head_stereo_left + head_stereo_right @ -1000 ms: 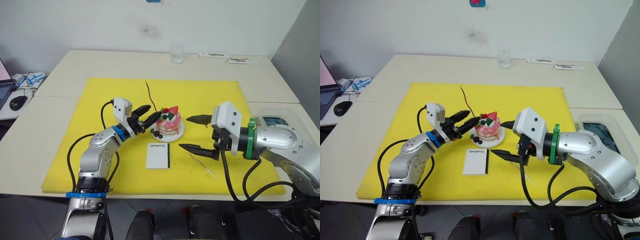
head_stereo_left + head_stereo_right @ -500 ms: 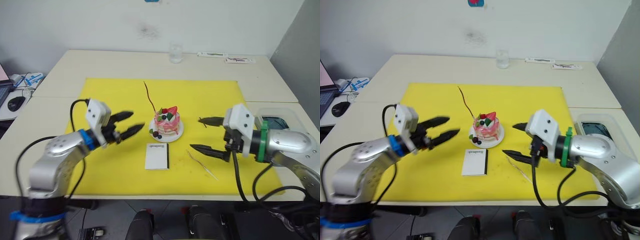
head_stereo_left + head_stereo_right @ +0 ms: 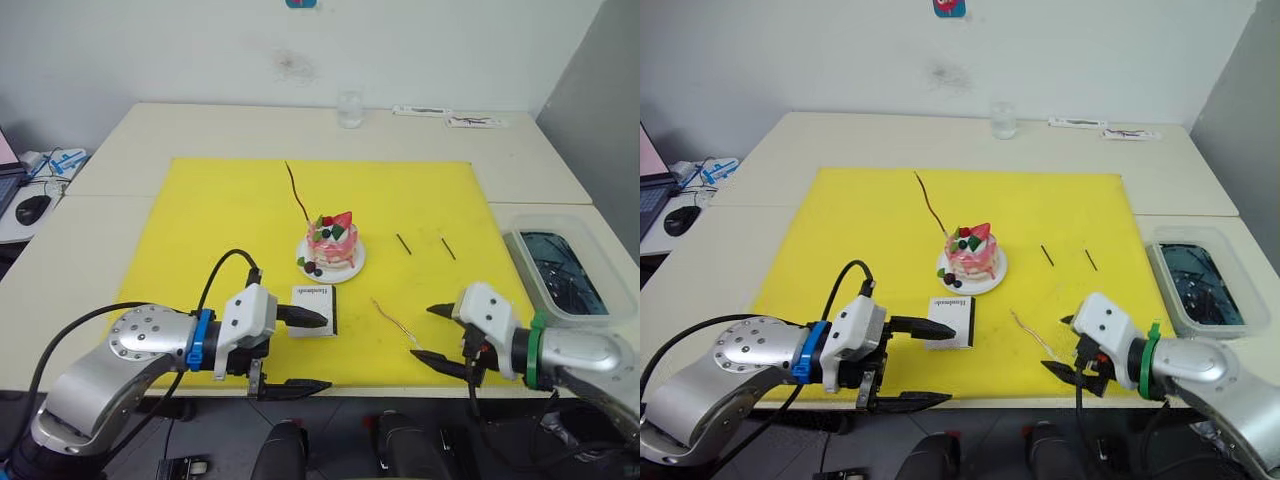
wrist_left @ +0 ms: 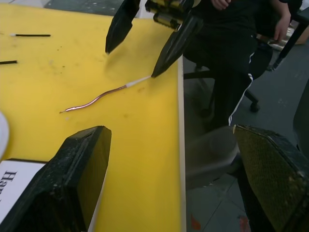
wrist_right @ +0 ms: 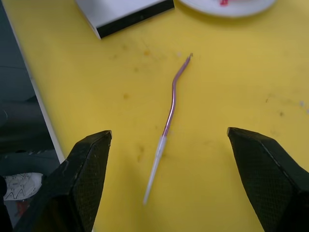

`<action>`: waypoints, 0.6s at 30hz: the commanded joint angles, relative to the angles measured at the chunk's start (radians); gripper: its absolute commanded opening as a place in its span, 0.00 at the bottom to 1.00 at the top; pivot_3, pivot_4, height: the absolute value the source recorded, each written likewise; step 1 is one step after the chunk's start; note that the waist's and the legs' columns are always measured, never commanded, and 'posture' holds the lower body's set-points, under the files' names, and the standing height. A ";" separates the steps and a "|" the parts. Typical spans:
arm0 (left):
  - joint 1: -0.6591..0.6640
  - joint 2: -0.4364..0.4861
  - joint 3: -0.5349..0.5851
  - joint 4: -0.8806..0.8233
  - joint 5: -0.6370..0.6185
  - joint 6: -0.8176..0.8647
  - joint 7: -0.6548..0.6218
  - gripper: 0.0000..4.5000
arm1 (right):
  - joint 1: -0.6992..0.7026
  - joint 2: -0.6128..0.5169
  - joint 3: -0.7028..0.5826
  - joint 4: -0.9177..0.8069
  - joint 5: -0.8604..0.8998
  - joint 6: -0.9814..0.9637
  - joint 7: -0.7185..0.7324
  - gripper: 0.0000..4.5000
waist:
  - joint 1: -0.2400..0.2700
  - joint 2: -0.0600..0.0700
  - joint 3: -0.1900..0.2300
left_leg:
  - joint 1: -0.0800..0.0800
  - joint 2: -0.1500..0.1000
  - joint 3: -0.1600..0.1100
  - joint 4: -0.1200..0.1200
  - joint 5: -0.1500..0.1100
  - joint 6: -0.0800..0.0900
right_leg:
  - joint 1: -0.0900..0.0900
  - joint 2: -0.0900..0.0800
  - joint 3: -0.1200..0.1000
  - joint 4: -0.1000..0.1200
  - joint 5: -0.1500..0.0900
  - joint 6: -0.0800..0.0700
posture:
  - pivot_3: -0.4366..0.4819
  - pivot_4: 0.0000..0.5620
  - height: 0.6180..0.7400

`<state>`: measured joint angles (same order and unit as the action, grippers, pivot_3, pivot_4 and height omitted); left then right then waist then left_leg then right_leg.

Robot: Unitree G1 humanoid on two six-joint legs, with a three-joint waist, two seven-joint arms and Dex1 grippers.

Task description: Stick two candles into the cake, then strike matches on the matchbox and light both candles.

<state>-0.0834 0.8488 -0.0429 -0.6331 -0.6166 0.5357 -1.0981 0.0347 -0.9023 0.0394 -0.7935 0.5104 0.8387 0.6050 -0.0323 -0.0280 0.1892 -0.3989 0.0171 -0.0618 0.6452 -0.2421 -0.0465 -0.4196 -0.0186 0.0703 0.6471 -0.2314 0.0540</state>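
Note:
The pink cake (image 3: 332, 240) sits on its white plate (image 3: 346, 269) mid-mat. A dark red candle (image 3: 296, 193) rises from the cake's left side. The tan candle (image 3: 395, 322) lies flat on the mat, between the fingers in the right wrist view (image 5: 170, 101). Two matches (image 3: 402, 244) (image 3: 448, 248) lie right of the cake. The white matchbox (image 3: 316, 309) lies in front of the plate. My left gripper (image 3: 310, 352) is open at the front edge, one finger over the matchbox's near end. My right gripper (image 3: 422, 333) is open, straddling the tan candle's near end.
The yellow mat (image 3: 210, 220) ends at the table's front edge, right under both grippers. A clear bin (image 3: 555, 270) with dark contents stands at the right. A glass (image 3: 350, 108) stands at the back. A seated person's legs (image 4: 227, 48) are beyond the front edge.
Both arms have drawn back toward the front edge. The left gripper left the cake's side and is now by the matchbox. The right gripper dropped to the tan candle, uncovering the matches.

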 commanded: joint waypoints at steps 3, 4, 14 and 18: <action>-0.035 -0.025 -0.002 -0.016 -0.017 0.002 0.031 1.00 | 0.012 0.056 0.032 0.010 -0.073 -0.019 -0.066 0.89 | 0.000 0.000 0.000 | 0.000 0.000 0.000 0.000 0.000 0.000 | 0.000 0.000 0.000 0.000 0.000 0.000 | 0.48 0.27 1.00; -0.037 -0.026 -0.003 -0.009 -0.016 0.002 0.032 1.00 | 0.012 0.066 0.044 0.014 -0.087 -0.018 -0.076 0.89 | 0.000 0.000 0.000 | 0.000 0.000 0.000 0.000 0.000 0.000 | 0.000 0.000 0.000 0.000 0.000 0.000 | 0.48 0.27 1.00; -0.010 -0.023 -0.004 -0.006 0.004 -0.018 0.041 1.00 | 0.042 0.091 0.100 -0.019 -0.132 0.043 -0.109 0.43 | 0.000 0.000 0.000 | -0.001 0.000 0.000 0.000 0.000 0.000 | 0.000 0.000 0.000 -0.001 0.000 0.000 | 0.48 0.27 1.00; 0.000 -0.019 0.001 0.005 0.021 -0.037 0.033 1.00 | 0.038 0.099 0.090 -0.043 -0.127 0.073 -0.125 0.11 | 0.001 0.000 0.000 | 0.000 0.000 0.000 0.000 0.000 0.000 | 0.000 0.000 0.000 0.000 0.000 0.000 | 0.48 0.27 1.00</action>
<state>-0.0872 0.8236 -0.0531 -0.6211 -0.6055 0.5237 -1.0601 0.0680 -0.8043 0.1411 -0.8105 0.3950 0.8928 0.4971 -0.0316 -0.0281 0.1891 -0.3992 0.0167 -0.0617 0.6455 -0.2421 -0.0465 -0.4192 -0.0187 0.0707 0.6467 -0.2313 0.0543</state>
